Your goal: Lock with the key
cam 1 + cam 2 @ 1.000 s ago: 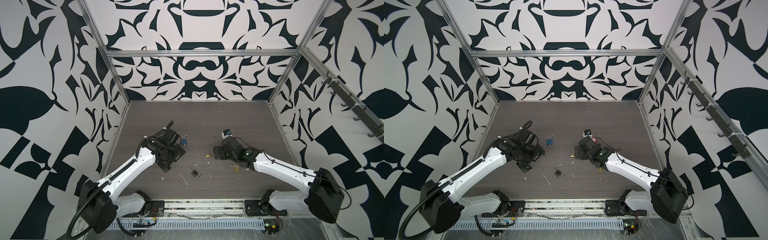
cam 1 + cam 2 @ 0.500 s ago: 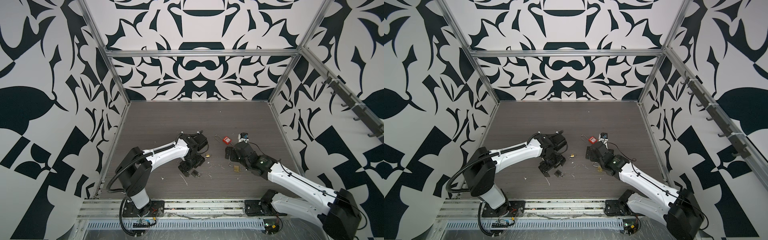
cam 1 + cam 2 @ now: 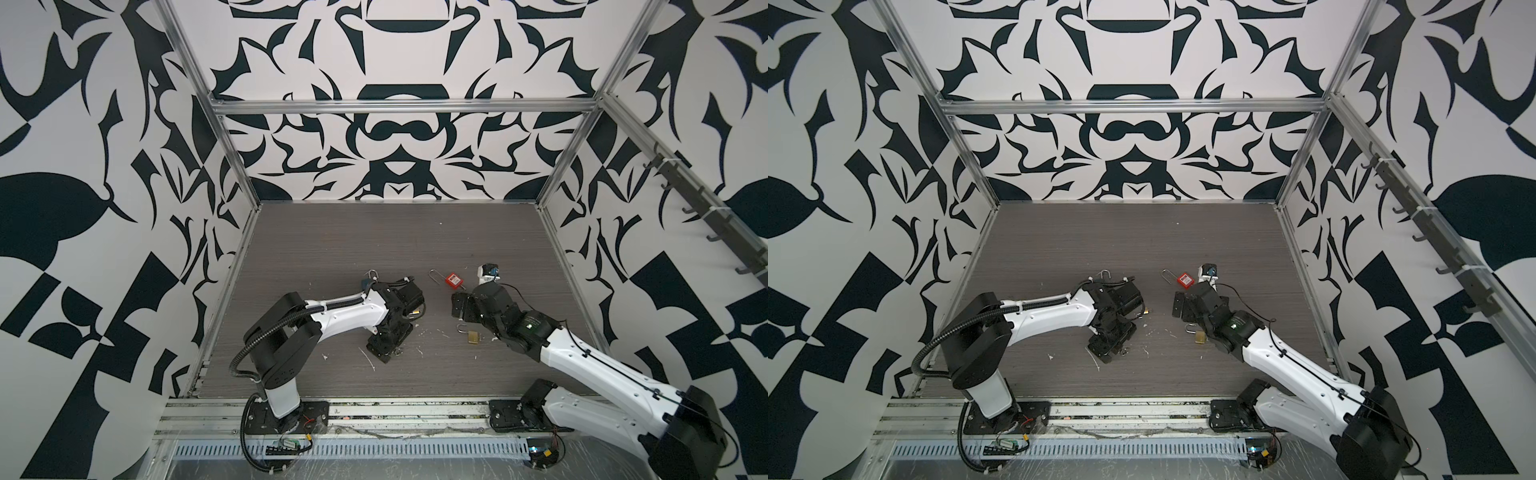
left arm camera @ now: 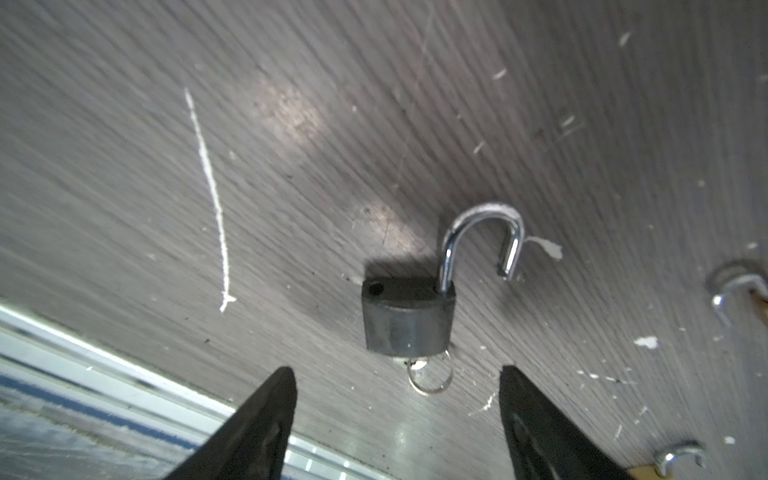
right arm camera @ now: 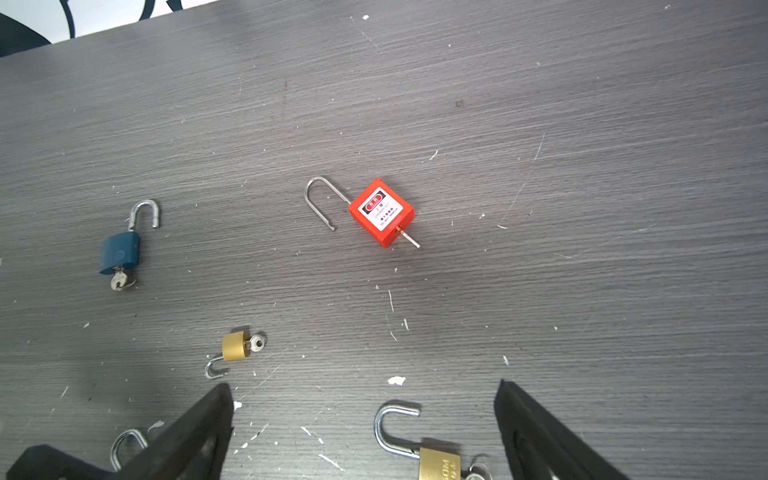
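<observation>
The dark grey padlock (image 4: 407,318) lies flat on the wood-grain table (image 4: 291,166), its shackle (image 4: 482,232) swung open and the key (image 4: 430,376) in its base. My left gripper (image 4: 395,374) hangs at the key end, fingers spread, holding nothing. My right gripper (image 5: 363,384) is spread wide too, near a brass padlock (image 5: 438,463) and a red padlock (image 5: 380,212).

You have a red padlock (image 3: 454,281) lying on the tabletop (image 3: 332,249), long shackle pointing left, just beyond the right arm (image 3: 582,365). A brass padlock (image 3: 473,337) lies close beside that arm's wrist.
</observation>
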Motion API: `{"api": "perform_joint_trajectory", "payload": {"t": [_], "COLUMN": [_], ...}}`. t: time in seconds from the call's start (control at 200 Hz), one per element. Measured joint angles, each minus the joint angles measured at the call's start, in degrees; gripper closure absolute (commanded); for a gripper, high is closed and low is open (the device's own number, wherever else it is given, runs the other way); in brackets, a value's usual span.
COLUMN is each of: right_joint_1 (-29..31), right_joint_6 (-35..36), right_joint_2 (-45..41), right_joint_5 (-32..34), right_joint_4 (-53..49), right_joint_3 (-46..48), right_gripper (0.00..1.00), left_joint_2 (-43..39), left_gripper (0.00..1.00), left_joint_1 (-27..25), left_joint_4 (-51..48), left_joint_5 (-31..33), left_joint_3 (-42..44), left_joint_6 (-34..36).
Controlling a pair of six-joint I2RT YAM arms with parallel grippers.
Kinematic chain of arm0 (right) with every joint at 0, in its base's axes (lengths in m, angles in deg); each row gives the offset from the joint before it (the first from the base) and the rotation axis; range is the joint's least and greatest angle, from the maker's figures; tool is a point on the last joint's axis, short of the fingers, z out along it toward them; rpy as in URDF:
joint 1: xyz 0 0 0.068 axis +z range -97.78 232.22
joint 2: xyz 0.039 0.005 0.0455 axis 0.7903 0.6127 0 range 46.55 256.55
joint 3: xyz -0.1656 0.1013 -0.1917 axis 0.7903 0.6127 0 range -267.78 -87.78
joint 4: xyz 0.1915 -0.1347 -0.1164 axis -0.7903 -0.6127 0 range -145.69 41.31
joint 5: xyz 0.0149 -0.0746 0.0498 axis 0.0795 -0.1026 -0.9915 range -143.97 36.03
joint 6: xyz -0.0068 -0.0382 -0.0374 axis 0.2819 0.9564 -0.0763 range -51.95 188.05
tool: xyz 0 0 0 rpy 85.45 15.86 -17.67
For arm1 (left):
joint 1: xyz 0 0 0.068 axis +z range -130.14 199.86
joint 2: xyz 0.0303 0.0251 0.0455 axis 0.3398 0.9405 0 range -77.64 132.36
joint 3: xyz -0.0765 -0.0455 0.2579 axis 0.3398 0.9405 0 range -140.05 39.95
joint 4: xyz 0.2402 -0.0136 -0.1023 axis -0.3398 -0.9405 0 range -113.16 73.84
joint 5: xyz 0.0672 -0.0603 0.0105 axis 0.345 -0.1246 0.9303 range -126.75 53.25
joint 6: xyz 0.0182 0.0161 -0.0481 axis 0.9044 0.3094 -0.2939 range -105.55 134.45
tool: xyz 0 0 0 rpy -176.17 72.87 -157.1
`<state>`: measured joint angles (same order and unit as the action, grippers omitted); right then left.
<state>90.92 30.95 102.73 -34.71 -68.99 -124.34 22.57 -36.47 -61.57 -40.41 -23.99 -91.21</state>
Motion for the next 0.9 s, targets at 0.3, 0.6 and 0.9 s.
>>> {"api": "perform_joint_trajectory", "payload": {"t": [0.3, 0.6, 0.9], "right_joint_1": [-0.37, -0.48, -0.55], "right_joint_6": [1.33, 1.57, 1.99], "right_joint_2": [0.00, 0.00, 0.00], "right_joint_5": [-0.20, -0.20, -0.17], "right_joint_4": [-0.04, -0.04, -0.07], "right_joint_3": [-0.24, -0.90, -1.75], "right_gripper": [0.00, 0.00, 0.00], "left_joint_2": [2.21, 2.54, 2.60], "left_gripper": [0.25, 0.33, 0.47], "left_joint_1": [-0.04, -0.04, -0.07], "left_joint_4": [1.84, 1.53, 1.77], "left_joint_5": [2.38, 3.93, 3.72], "left_joint_3": [0.20, 0.20, 0.20], "left_joint_6": [-2.21, -3.17, -3.45]}}
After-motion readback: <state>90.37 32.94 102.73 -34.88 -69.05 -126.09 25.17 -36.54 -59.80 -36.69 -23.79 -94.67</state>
